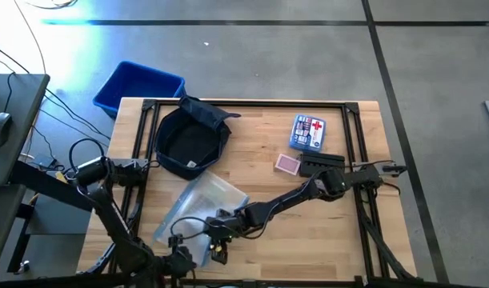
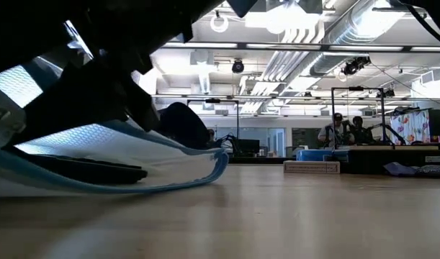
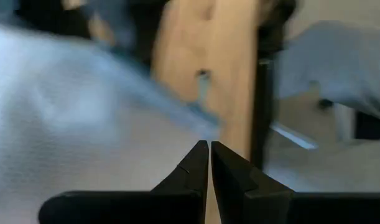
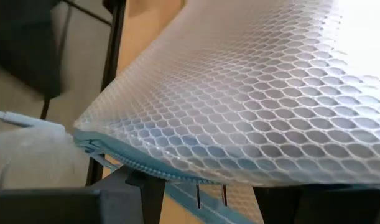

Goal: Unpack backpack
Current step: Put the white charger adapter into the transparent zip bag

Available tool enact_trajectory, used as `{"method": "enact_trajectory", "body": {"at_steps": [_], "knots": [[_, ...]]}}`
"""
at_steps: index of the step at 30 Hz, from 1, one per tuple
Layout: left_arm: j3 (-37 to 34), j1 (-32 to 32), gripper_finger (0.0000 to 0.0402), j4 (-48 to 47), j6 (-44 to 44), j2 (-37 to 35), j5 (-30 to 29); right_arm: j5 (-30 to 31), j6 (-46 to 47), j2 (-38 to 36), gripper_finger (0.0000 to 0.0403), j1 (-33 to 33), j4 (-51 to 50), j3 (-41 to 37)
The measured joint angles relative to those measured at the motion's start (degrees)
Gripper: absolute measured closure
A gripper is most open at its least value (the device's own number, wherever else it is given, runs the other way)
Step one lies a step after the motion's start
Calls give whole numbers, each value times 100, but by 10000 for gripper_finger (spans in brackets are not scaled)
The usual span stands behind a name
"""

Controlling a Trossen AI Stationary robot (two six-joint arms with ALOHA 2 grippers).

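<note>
We see the navy backpack (image 1: 190, 138) gaping open at eleven o'clock, white label unreadable; right gripper (image 1: 220, 226) grasps the mesh pouch (image 1: 198, 204), left gripper (image 3: 209, 163) clenched.

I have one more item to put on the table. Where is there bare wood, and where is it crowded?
Bare wood runs along the near right, below the black box and right of the right gripper. Another patch lies between the backpack and the first-aid box. The near left is crowded: the clear pouch, both arms, and the left gripper.
</note>
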Motion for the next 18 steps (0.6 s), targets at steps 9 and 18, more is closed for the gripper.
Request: {"method": "enact_trajectory", "body": {"at_steps": [9, 18], "knots": [[982, -14, 402, -634, 644, -6, -277, -146, -159, 4, 236, -262, 692, 0], [1070, 14, 402, -638, 779, -6, -302, -55, -489, 91, 236, -471, 1266, 0]]}}
